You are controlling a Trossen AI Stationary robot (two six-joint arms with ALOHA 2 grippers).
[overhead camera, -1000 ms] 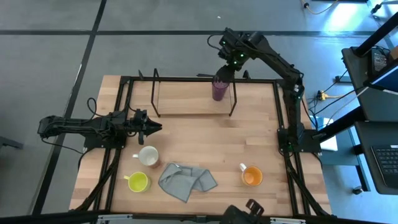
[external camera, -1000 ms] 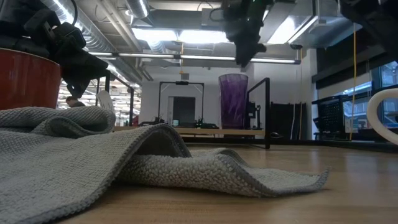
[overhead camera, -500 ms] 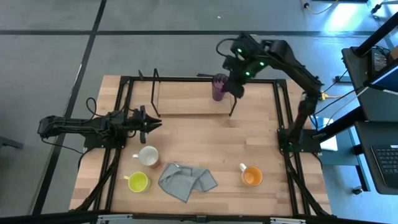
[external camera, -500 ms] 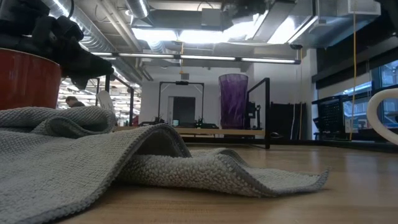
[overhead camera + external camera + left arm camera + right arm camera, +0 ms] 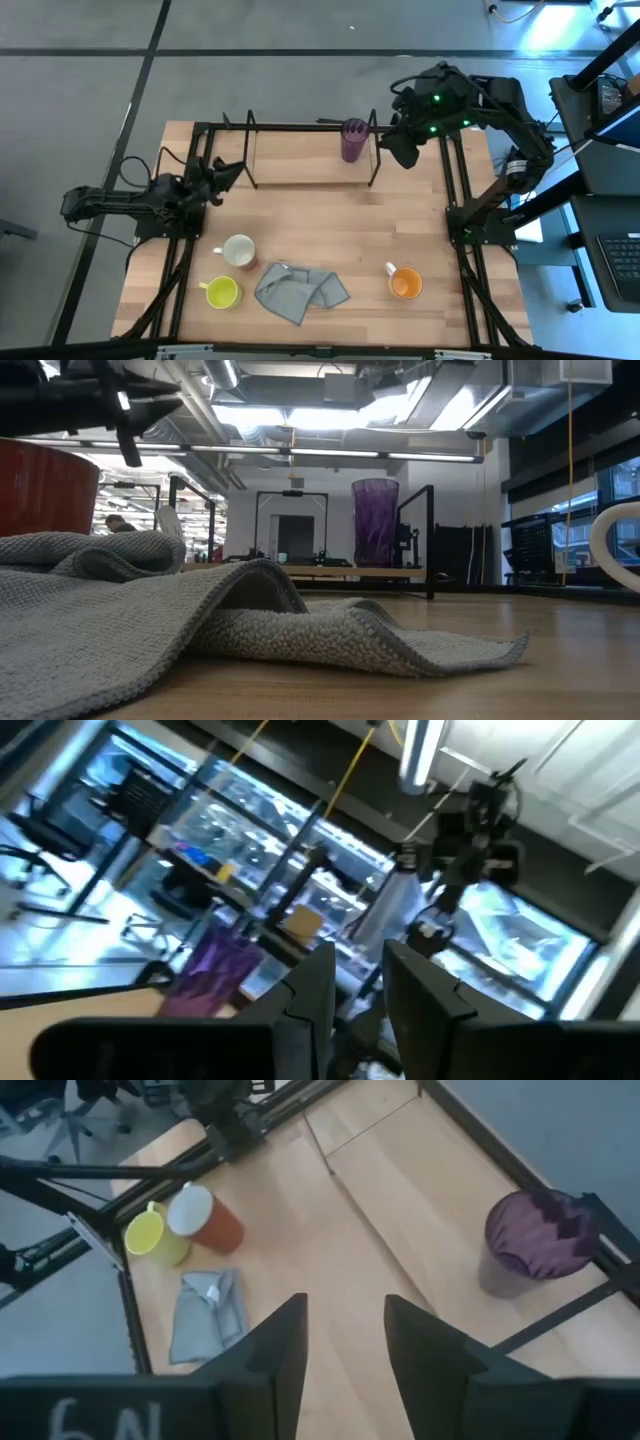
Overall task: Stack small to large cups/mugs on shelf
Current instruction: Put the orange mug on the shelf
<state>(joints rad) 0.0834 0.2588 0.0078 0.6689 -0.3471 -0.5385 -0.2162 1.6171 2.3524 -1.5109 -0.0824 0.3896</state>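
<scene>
The purple tumbler point(image 5: 352, 139) stands upright on its base at the right end of the shelf point(image 5: 300, 170), a black wire rack with a wooden base. On the table's near left stand the red mug with white inside point(image 5: 238, 250) and the yellow-green mug point(image 5: 220, 292). The orange mug point(image 5: 405, 284) stands near right. My right gripper point(image 5: 398, 152) hangs open, raised to the right of the tumbler point(image 5: 535, 1240), with nothing between its fingers. My left gripper point(image 5: 228, 168) is open at the table's left, tipped upward and touching nothing.
A crumpled grey cloth point(image 5: 300, 290) lies between the near mugs and fills the front of the low view point(image 5: 200, 630). A larger black frame of rails point(image 5: 190, 230) runs around the table. Bare wood lies between the shelf and the mugs.
My right gripper has drawn back from above the purple tumbler, rising and going toward the table's right edge; the tumbler stays upright on the shelf. My left gripper has tipped its fingers upward and risen a little.
</scene>
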